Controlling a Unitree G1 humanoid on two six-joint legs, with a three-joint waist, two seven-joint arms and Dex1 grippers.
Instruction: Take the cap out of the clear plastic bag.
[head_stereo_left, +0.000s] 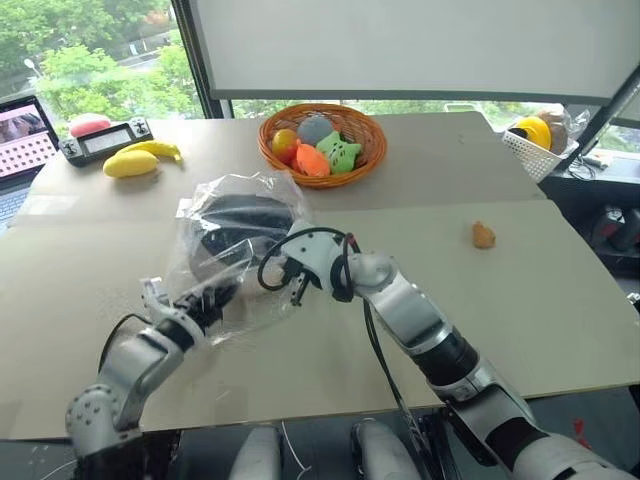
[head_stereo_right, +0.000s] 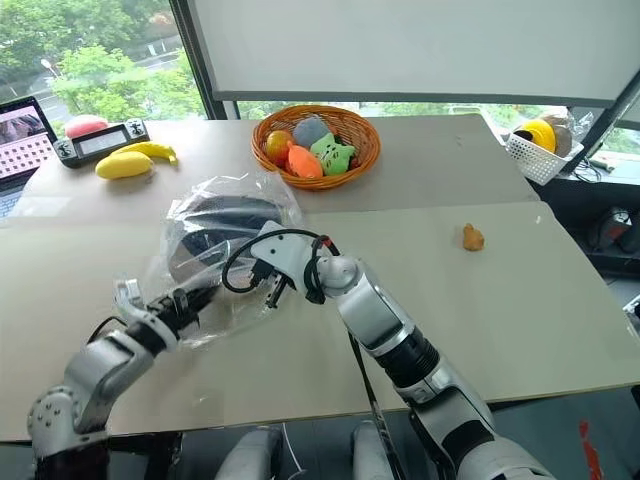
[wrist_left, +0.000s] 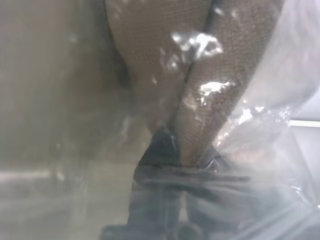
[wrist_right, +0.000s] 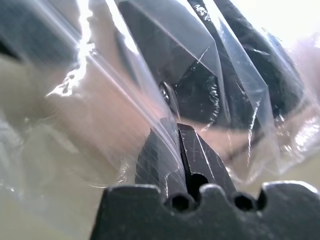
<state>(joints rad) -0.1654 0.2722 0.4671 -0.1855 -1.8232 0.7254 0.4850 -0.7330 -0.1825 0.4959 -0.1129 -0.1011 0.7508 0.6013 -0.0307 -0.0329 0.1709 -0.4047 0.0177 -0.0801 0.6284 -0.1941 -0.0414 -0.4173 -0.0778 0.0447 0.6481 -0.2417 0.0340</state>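
The clear plastic bag (head_stereo_left: 232, 262) lies crumpled on the table's left middle, lifted off the surface at its near side. Inside it sits the cap (head_stereo_left: 240, 222), a dark mound. My left gripper (head_stereo_left: 213, 299) is at the bag's near left corner, wrapped in plastic. In the left wrist view its fingers (wrist_left: 161, 150) are shut on the cap's dark fabric (wrist_left: 210, 105). My right gripper (head_stereo_left: 297, 287) is at the bag's right edge, shut on a fold of the clear film (wrist_right: 150, 115), with the dark cap (wrist_right: 200, 95) just beyond it.
A wicker basket (head_stereo_left: 372, 150) of plush toys stands behind the bag. At the far left lie a yellow fruit (head_stereo_left: 130, 163), a controller (head_stereo_left: 105, 140) and a laptop (head_stereo_left: 20, 140). A white basket (head_stereo_left: 535, 152) sits far right, a small orange object (head_stereo_left: 483, 235) on the right.
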